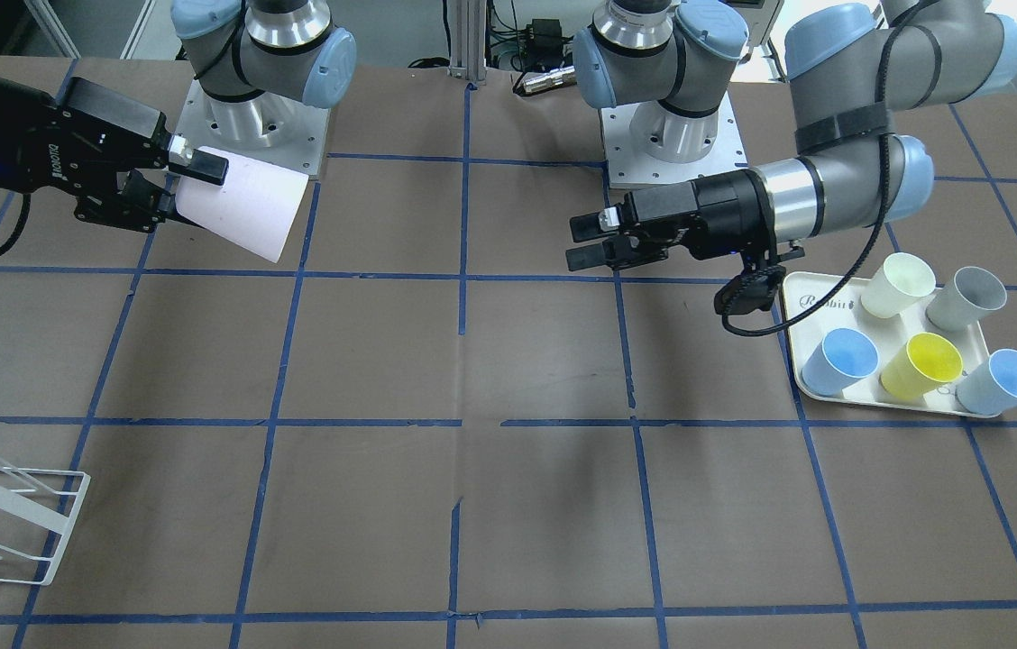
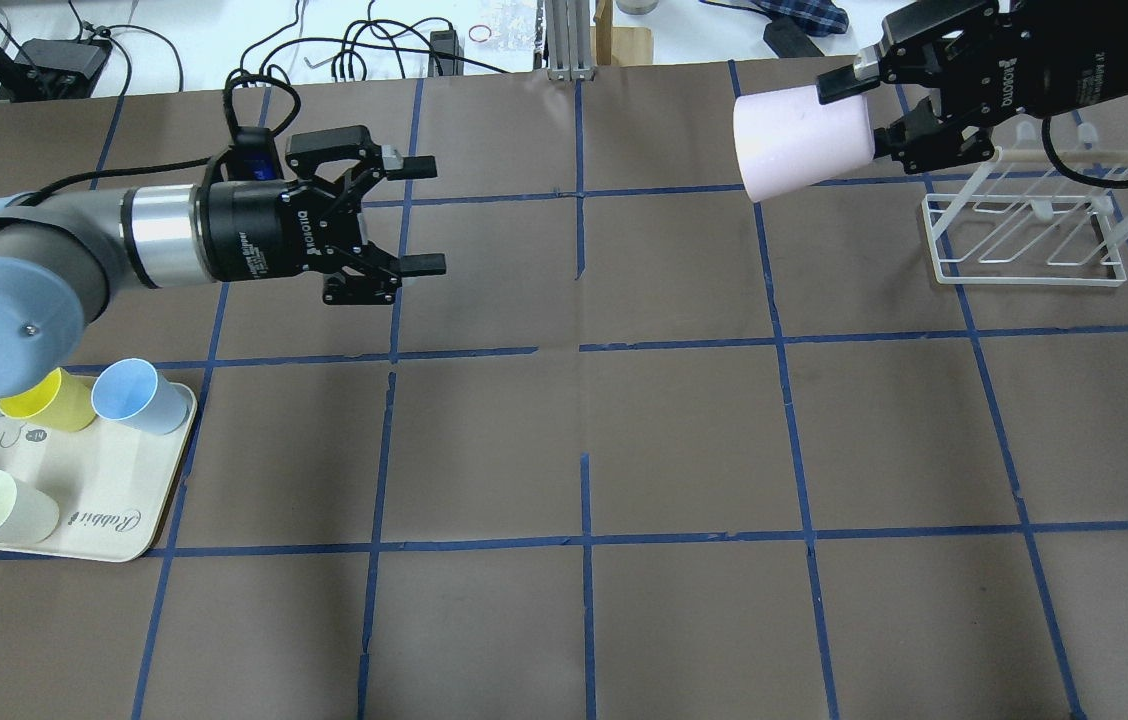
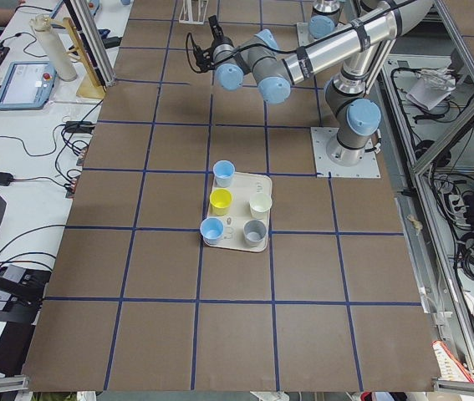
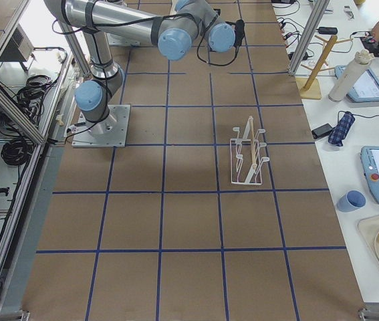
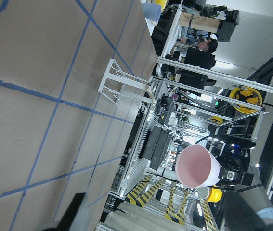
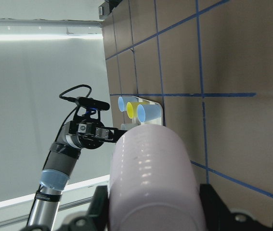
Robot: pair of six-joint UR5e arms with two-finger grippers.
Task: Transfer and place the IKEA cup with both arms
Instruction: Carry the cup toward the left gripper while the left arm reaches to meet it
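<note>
Comparing views: overhead, the right hand (image 2: pixel 869 115) overlaps the white wire rack (image 2: pixel 1024 240). From the front camera that rack sits at a near corner of the tabletop (image 1: pixel 508 361), well apart from the hand.
Left wrist view: and this is the one look straight into the IKEA cup (image 5: pixel 197 166), round mouth and pink inside, which no other camera gives.
Right wrist view: only the cup's smooth outer wall, filling the lower frame, with the left arm (image 6: pixel 61 159) far beyond it.
Cup look: pale pink, plain, tapered, no handle. It reads nearly white under the front camera's light.
Cup place: up off the tabletop, lying on its side, wide mouth aimed across at the left hand (image 2: pixel 421 215), narrow base in the right hand.
Right hand: fingers pinched tight on the cup's base end, one on each side of it.
Left hand: fingers spread wide, nothing between them, pointing toward the cup and well apart from it.
Tray (image 1: pixel 820 302): on the tabletop beside the left arm, carrying five other cups mouth-up: two light blue, one yellow, one cream, one grey.
</note>
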